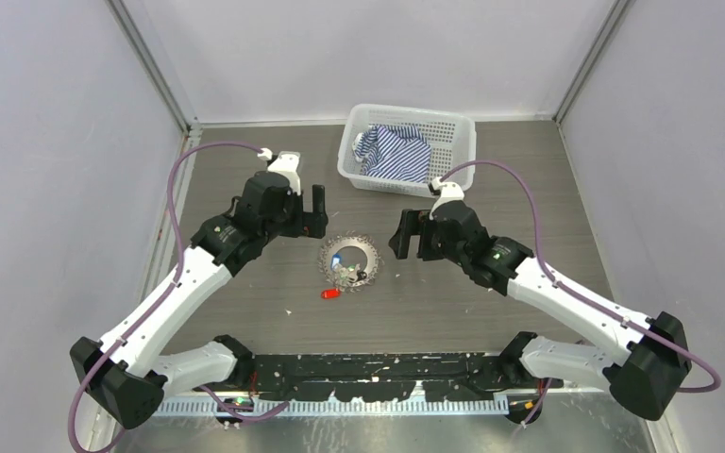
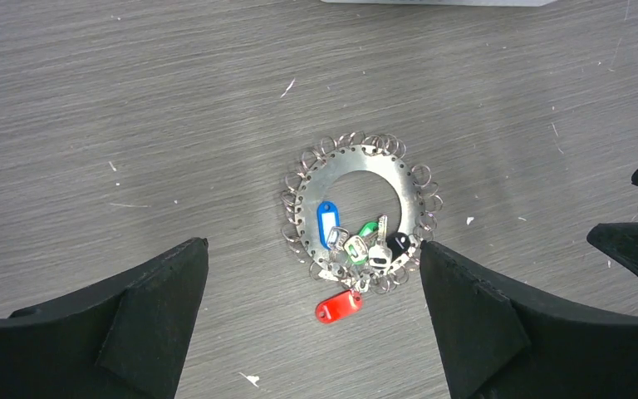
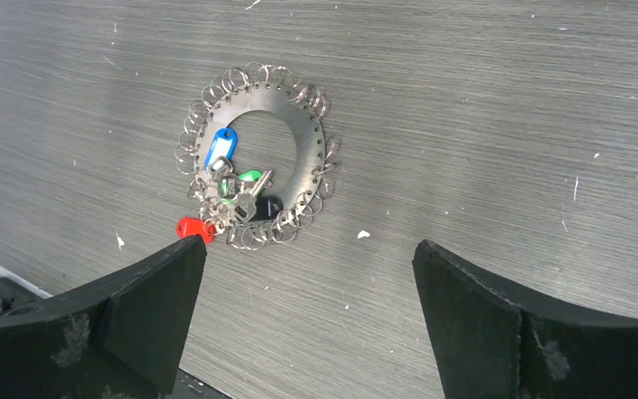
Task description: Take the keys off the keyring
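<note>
Table [image 1: 529,189]: keyring [image 2: 364,159] central, well apart from basket [image 1: 392,184]; keys [image 2: 357,249] at near rim.

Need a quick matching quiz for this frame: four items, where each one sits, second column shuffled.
Items:
1. blue tag
2. red tag
3. striped cloth
4. keyring

Places:
a. in the white basket
b. on the table, just outside the toothed rim
c. inside the central opening of the metal hoop
d. lying flat on the tabletop, nothing holding it

Pairs: 1-c, 2-b, 3-a, 4-d
</note>
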`<state>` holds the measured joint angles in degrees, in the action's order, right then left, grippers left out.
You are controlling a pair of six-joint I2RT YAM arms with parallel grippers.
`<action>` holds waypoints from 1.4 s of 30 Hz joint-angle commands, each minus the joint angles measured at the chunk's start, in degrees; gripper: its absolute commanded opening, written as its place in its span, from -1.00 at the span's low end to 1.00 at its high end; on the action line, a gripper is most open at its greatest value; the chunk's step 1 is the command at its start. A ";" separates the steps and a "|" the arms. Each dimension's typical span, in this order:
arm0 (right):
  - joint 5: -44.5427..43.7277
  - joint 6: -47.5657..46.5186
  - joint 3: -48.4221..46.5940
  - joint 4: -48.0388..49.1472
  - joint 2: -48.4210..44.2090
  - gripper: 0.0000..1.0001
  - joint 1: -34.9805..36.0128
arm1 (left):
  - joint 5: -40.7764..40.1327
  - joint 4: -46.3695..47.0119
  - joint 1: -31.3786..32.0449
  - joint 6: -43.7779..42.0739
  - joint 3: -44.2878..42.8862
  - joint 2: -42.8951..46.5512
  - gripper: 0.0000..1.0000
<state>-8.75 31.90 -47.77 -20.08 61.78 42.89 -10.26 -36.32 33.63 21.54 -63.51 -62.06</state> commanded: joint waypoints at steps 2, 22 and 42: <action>-3.47 0.72 -0.85 4.01 1.24 1.00 -0.27 | -0.82 1.81 -0.23 -1.89 -0.13 0.34 0.99; -3.18 8.01 -7.18 10.65 28.99 0.47 2.19 | 2.05 1.76 -0.32 0.25 3.11 -1.66 1.00; -10.82 -2.27 -9.76 6.49 28.49 -0.98 6.91 | 13.80 7.21 -0.27 0.28 8.25 -1.98 0.99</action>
<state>-17.23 36.64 -57.84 -13.61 99.92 49.50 -1.54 -33.23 33.63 21.69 -56.05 -64.01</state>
